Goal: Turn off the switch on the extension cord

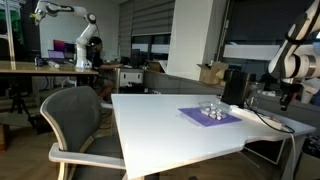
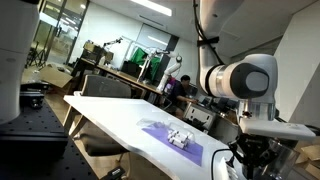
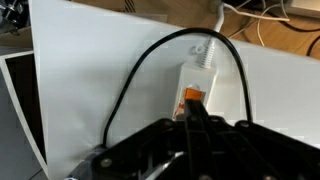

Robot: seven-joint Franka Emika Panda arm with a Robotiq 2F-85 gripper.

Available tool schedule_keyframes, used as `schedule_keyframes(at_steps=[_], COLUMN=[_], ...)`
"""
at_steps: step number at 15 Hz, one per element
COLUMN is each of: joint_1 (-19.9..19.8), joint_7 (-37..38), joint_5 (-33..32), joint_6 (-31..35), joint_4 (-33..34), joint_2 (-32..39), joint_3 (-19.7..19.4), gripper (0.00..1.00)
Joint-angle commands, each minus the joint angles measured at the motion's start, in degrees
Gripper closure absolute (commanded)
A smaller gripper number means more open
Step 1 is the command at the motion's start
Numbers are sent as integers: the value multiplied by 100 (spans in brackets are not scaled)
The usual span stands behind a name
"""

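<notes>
**A:** Where's the long, flat white plastic power strip (image 3: 198,68)?

**B:** Flat on the white table (image 3: 90,90), straight ahead of the black gripper (image 3: 193,110). Its orange switch (image 3: 192,95) sits just beyond the fingertips.

**A:** And the jaws?

**B:** Clenched into one narrow tip, holding nothing, probably to poke the rocker.

**A:** Any containers?

**B:** A clear jug close by. A purple mat (image 1: 208,115) with small shiny pieces lies well off to the gripper's side.

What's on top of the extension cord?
A black cable loops over the far end of the extension cord; its orange switch shows. The gripper covers the near end, hiding anything there.
</notes>
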Motion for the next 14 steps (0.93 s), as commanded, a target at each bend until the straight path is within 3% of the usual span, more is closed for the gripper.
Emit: schedule_keyframes(at_steps=[1, 8, 14], joint_1=[-442, -1052, -1172], joint_7=[-55, -588, -864], joint_5=[-34, -166, -83], joint_6=[381, -311, -883], joint_4=[167, 835, 1398], joint_2=[247, 650, 1010], joint_3=[444, 1077, 1116], gripper=[100, 100, 100])
